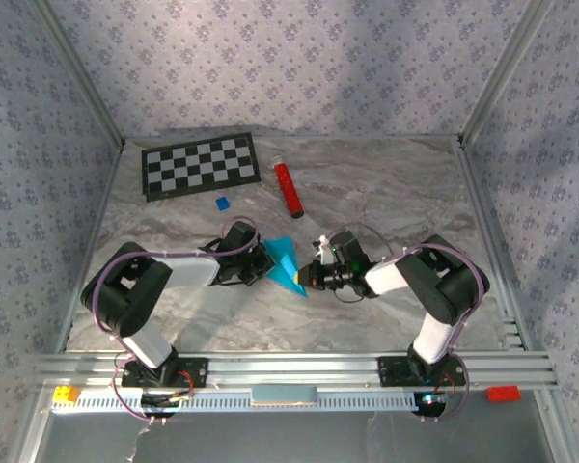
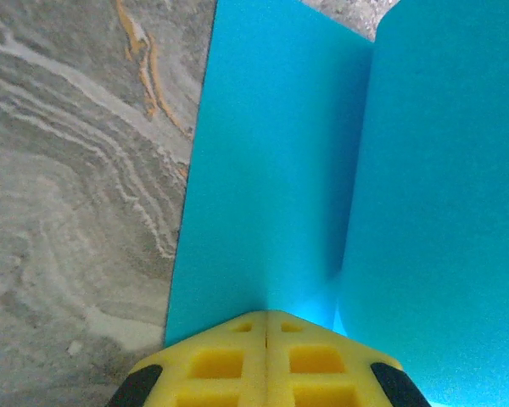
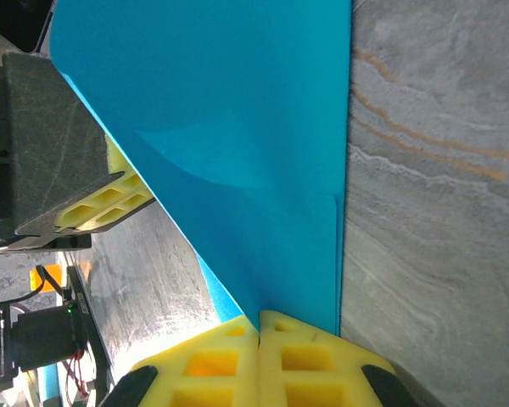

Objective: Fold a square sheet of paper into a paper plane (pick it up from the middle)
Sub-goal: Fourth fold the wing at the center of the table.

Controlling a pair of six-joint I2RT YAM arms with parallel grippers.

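Near the middle of the marbled tabletop (image 1: pixel 396 183), the cyan-blue paper (image 1: pixel 284 260) sits between the two arms, partly folded, with a sharp tip pointing toward 5 o'clock. I cannot tell whether its lower edge touches the surface. The left gripper (image 1: pixel 263 267) meets it from 9 o'clock. Seen from its wrist, the yellow jaws are pressed together on the sheet's edge, with one panel flat ahead and another curling over at the right. The right gripper (image 1: pixel 307 278) comes in from 3 o'clock, its yellow jaws likewise clamped together, pinching the paper where a crease runs up from their seam. From the paper, a red cylinder (image 1: pixel 289 189) lies at 12 o'clock, a small dark-blue block (image 1: pixel 222 204) lies at 11 o'clock, and a checkerboard (image 1: pixel 200 165) lies farther out that way.
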